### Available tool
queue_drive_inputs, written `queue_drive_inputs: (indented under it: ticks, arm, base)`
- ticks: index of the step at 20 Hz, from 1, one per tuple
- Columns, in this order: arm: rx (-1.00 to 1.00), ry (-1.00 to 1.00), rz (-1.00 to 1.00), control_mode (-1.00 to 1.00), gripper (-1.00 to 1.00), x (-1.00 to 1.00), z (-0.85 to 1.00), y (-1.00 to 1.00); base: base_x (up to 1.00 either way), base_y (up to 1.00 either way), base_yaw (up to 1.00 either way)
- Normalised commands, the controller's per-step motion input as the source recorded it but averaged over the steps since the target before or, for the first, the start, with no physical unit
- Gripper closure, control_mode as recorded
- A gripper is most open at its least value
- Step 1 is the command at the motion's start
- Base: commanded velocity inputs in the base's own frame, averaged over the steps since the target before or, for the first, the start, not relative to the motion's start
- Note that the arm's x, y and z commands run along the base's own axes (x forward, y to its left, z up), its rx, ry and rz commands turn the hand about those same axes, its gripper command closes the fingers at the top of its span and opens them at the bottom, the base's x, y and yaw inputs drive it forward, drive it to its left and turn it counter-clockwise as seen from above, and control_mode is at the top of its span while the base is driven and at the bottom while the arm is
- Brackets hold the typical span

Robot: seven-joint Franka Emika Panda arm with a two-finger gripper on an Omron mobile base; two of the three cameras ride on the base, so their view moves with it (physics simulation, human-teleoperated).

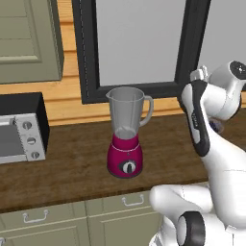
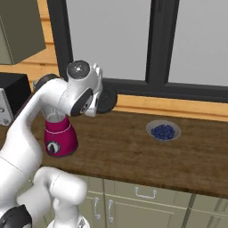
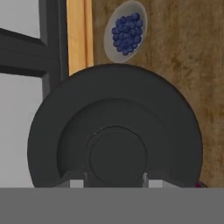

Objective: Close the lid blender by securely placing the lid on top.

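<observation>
The blender [image 1: 126, 139] stands on the wooden counter, magenta base below and clear jar on top, its rim uncovered. In the right base view my arm hides most of the jar, leaving the blender's base [image 2: 60, 138] in sight. The lid [image 2: 107, 101], a dark round disc, hangs in the air to the right of the blender, standing on edge beside my hand. In the hand view the lid [image 3: 113, 127] looms close, and my gripper [image 3: 114, 178] is shut on its raised centre knob.
A silver-fronted toaster oven [image 1: 21, 129] sits at the counter's left end. A bowl of blueberries [image 2: 163, 130] rests on the counter to the right, and the bowl [image 3: 126, 28] also appears past the lid. A dark window frame [image 1: 139, 89] runs behind the blender.
</observation>
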Motion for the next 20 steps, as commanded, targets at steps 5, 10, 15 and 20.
queue_drive_inputs:
  ticks: [5,10,15,20]
  arm:
    - [-0.04,0.15,0.0,-1.0,1.0,0.18,1.0,0.89]
    - [-0.06,0.32,0.03,-1.0,1.0,0.26,0.98,0.62]
    - [0.01,0.04,0.02,-1.0,1.0,0.0,0.1,0.07]
    - [0.0,0.0,0.09,-1.0,1.0,0.0,-0.17,0.02]
  base:
    - [0.0,0.0,0.0]
    - [0.0,0.0,0.0]
    - [0.0,0.0,0.0]
    - [0.0,0.0,0.0]
